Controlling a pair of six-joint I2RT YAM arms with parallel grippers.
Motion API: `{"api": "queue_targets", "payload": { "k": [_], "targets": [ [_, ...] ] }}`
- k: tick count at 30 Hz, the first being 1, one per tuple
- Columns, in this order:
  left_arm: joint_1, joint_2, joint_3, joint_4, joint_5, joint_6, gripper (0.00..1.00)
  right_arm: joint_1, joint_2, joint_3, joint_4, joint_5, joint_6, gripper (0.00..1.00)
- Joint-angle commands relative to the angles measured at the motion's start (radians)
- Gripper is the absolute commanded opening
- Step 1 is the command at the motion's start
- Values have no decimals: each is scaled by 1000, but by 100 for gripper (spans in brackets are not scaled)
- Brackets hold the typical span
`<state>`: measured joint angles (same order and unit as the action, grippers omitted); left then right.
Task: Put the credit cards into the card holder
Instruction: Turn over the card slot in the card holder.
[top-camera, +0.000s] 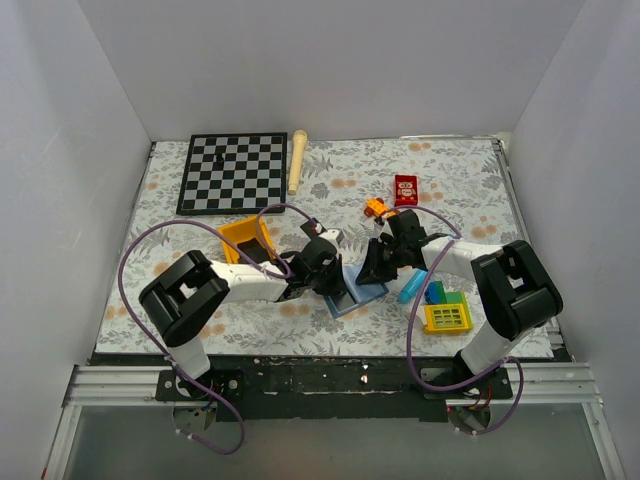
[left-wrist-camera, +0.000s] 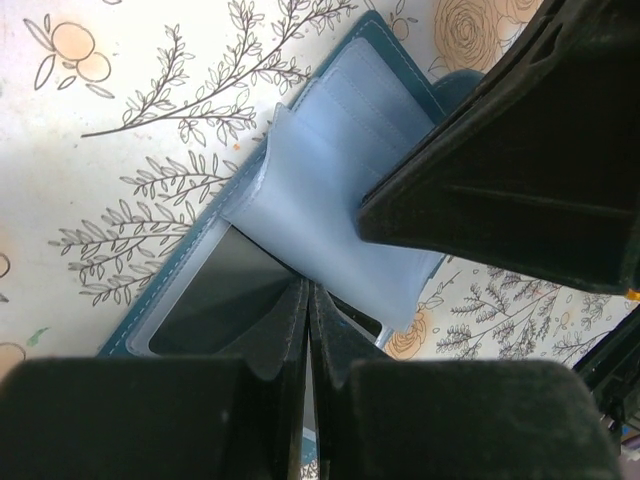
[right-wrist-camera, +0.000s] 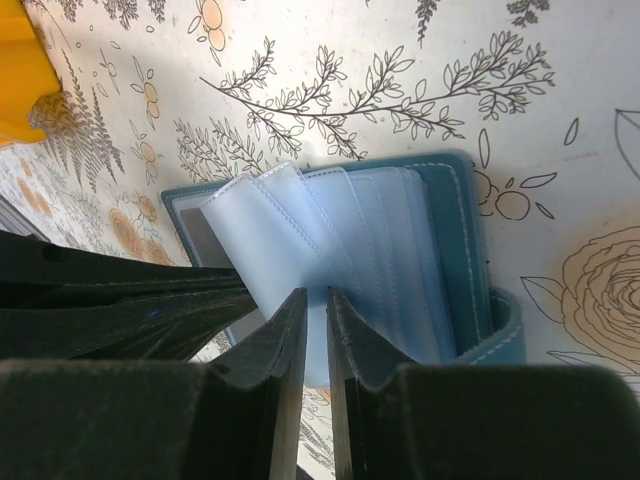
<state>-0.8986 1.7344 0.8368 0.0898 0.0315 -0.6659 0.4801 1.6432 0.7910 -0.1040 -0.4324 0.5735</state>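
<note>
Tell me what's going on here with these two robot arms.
Both arms are working on the open card holder in the middle of the table. The right gripper pinches one of its clear sleeves, jaws nearly together. The left gripper is shut with its tips at the holder's window pocket, where a black card seems to lie; whether it grips anything isn't clear.

Card holder (top-camera: 362, 297) open on counter (top-camera: 480, 190), front centre; card (left-wrist-camera: 215, 300) in its pocket. Left hand (top-camera: 337, 284) at holder's left edge, right hand (top-camera: 374, 272) at its back edge. Chessboard (top-camera: 232, 172) back left, stick (top-camera: 297, 160) just right of it. Tube (top-camera: 411, 287) right of holder.
</note>
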Motion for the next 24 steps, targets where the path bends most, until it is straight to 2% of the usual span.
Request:
{"api": "queue_targets", "payload": {
  "k": [1,9,24],
  "targets": [
    [-3,-90,-25,-82,-18,22,0,12,21,-4,-11,14,-4,22],
    [-5,-167,16,-71,-1,26,0,12,23,-6,-22,29,-8,21],
    [-6,25,127,-55,56,51,0,12,20,-6,-40,43,-17,20]
  ]
}}
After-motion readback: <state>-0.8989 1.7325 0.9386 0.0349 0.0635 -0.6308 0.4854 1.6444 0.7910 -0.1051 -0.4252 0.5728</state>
